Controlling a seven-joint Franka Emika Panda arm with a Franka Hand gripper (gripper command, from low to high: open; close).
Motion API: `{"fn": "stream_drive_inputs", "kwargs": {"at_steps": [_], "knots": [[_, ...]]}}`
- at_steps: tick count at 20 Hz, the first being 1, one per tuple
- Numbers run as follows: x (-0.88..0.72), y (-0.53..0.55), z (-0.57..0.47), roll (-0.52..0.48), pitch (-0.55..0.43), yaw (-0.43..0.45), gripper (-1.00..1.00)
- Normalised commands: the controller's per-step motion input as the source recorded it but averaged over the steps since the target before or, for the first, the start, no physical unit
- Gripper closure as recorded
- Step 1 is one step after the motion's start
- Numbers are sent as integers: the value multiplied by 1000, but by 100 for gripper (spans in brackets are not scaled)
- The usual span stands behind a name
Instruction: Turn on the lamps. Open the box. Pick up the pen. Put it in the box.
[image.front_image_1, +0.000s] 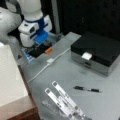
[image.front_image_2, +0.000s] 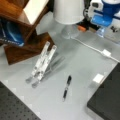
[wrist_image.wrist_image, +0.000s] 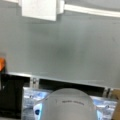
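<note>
Item — gripper (image.front_image_1: 40, 46): high by the white cable switch (image.front_image_1: 50, 60); whether its jaws are apart, I cannot tell.
Item — box (image.front_image_1: 96, 52): lid down, well off from the claw.
Item — pen (image.front_image_1: 87, 89): flat on the table (image.front_image_1: 75, 72), farther still.
Handling, I'd judge: press the switch squarely.

Light is dim and even across the grey worktop (image.front_image_1: 75, 72), with only soft shadows, and both front views are blurry. The black box (image.front_image_1: 97, 50) lid blends into the dark backdrop. The wrist view is softest: the white switch block (wrist_image.wrist_image: 40, 8) glares, edges smeared.
</note>
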Motion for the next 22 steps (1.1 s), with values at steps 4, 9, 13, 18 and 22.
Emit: {"fn": "stream_drive_inputs", "kwargs": {"at_steps": [4,9,13,18,22], "knots": [[-142,163,-304,57,-156,1,100],[-230,107,-408,36,-139,-9,100],[-359,65,-488,15,-152,46,100],[-472,15,-459,22,-190,53,100],[-533,-4,-441,18,-269,39,100]]}}
